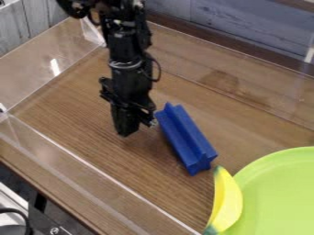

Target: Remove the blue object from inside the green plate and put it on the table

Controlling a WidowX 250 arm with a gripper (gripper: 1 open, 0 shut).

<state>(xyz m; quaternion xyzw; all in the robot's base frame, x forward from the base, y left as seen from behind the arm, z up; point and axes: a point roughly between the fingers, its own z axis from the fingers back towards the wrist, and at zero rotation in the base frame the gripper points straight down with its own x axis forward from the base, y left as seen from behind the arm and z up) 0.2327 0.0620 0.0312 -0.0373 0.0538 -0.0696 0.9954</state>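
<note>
The blue object, a ridged blue block, lies flat on the brown wood-grain table, angled from upper left to lower right. It is outside the green plate, which fills the bottom right corner. My gripper points straight down just left of the block's upper end, its fingers together and nothing between them. The fingertips are close to the tabletop. Whether the gripper touches the block's end, I cannot tell.
A yellow banana-shaped thing lies along the plate's left rim, just below the block's lower end. Low clear acrylic walls edge the table at left and front. A white and yellow bottle stands beyond the back wall, hidden behind my arm.
</note>
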